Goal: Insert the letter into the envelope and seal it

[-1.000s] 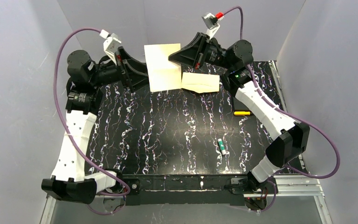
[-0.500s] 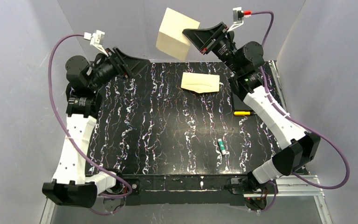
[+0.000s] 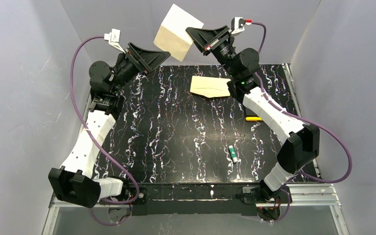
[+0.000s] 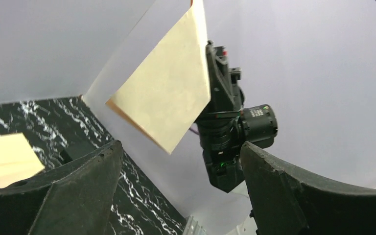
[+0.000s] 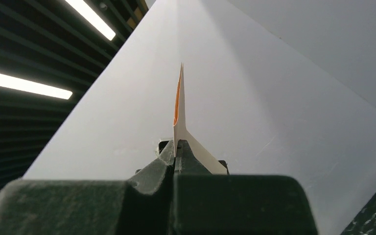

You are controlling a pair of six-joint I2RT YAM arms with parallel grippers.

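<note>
My right gripper (image 3: 191,33) is shut on one edge of the letter (image 3: 174,33), a pale-yellow near-square sheet held tilted in the air above the table's far edge. In the right wrist view the letter (image 5: 178,110) stands edge-on out of the closed jaws. In the left wrist view the letter (image 4: 169,95) hangs ahead, above the open jaws. My left gripper (image 3: 165,57) is open and empty, just below and left of the letter. The cream-tan envelope (image 3: 210,86) lies flat on the black table, flap pointing near; a corner also shows in the left wrist view (image 4: 5,159).
A yellow marker (image 3: 253,118) lies right of centre and a small green-and-white tube (image 3: 233,153) lies nearer the front. Grey walls (image 3: 24,98) enclose the black marbled table (image 3: 176,132) on three sides.
The right gripper kept hold of the letter and carried it toward the far wall. The left gripper moved toward the far wall and the letter. The envelope stayed put.
</note>
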